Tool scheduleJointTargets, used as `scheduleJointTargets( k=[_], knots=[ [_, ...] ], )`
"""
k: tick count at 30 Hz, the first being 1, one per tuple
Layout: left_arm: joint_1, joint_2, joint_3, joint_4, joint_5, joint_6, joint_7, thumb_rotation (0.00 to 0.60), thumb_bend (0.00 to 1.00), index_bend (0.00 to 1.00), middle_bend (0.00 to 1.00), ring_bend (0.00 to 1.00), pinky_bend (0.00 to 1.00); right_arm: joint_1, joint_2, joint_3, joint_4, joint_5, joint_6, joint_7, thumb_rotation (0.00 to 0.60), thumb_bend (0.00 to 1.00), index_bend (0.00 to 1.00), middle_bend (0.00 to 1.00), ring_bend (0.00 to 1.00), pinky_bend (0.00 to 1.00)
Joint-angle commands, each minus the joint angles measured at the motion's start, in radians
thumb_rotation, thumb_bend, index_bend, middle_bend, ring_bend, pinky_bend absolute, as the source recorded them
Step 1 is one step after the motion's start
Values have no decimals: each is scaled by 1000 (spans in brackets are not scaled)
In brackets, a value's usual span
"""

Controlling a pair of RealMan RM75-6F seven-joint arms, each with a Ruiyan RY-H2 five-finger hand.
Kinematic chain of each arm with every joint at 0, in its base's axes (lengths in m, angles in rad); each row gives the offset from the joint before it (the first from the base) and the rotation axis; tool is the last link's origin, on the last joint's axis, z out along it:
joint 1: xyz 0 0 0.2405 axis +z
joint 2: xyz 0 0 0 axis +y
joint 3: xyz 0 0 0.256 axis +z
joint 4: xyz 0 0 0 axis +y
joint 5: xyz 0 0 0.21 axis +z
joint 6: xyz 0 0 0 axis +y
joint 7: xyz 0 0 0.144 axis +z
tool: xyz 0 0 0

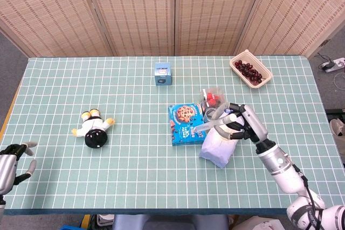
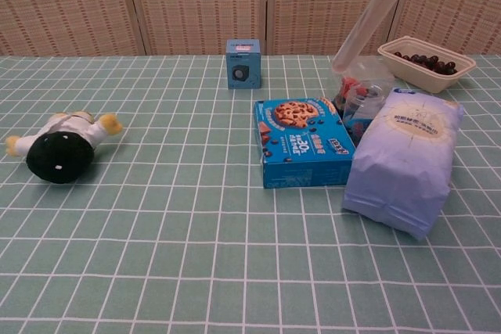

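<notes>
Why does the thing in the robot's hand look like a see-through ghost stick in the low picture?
Chest view: the stick is a clear tube in the right hand, so it looks pale; the cookie box stays sharp. Head view: the right hand is in focus, light even, shadows faint.

Lavender bag (image 2: 403, 158), blue cookie box (image 2: 301, 142), green white-gridded table (image 1: 135, 176).

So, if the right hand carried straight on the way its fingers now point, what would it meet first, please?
Probably nothing on the table; it would pass over the blue cookie box. The right hand hovers over the pale purple bag with fingers aimed that way, well above the table.
</notes>
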Motion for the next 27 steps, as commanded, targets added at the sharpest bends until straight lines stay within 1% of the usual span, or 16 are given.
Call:
scheduleJointTargets(
  k=[1,3,4,8,10,12,15,17,19,23,27],
  knots=[
    [0,0,0,-1,-1,-1,1,600,400,391,465,327,492,-11,5,-7,27,-9,16,-159,600,499,667,1000,1000,1000],
    [0,1,0,-1,-2,-1,-1,600,400,391,465,327,492,-15,-9,-7,41,7,22,-270,600,499,667,1000,1000,1000],
    [0,2,0,-1,-3,-1,-2,600,400,391,464,327,492,-17,-19,-6,47,20,24,-347,600,499,667,1000,1000,1000],
    [0,3,0,-1,-4,-3,-3,600,400,391,465,327,492,-18,-43,-5,48,60,25,-560,600,499,667,1000,1000,1000],
    [-1,3,0,-2,-3,-4,-2,600,400,393,465,327,492,-18,-48,-4,34,80,19,-614,600,499,667,1000,1000,1000],
    [-1,3,0,-2,-3,-4,-3,600,400,402,465,327,492,-18,-46,-1,16,93,11,-611,600,499,667,1000,1000,1000],
    [0,2,-1,-2,-3,-1,-3,600,400,407,465,327,492,-19,-42,7,-2,103,4,-562,600,498,667,1000,1000,1000],
    [0,2,-1,-1,-3,0,-5,600,400,403,465,327,492,-20,-40,12,-12,101,0,-490,600,499,667,1000,1000,1000],
    [0,2,-1,0,-2,0,-5,600,399,400,465,327,492,-20,-29,11,-17,85,-10,-395,600,499,667,1000,1000,1000],
    [0,2,-1,0,-2,-1,-7,600,399,396,464,327,492,-19,-8,8,4,18,-8,-151,600,499,667,1000,1000,1000],
    [-1,2,-1,1,-4,-4,-6,600,399,395,465,327,492,-17,-5,1,34,-36,18,16,600,499,667,1000,1000,1000]
  ],
)
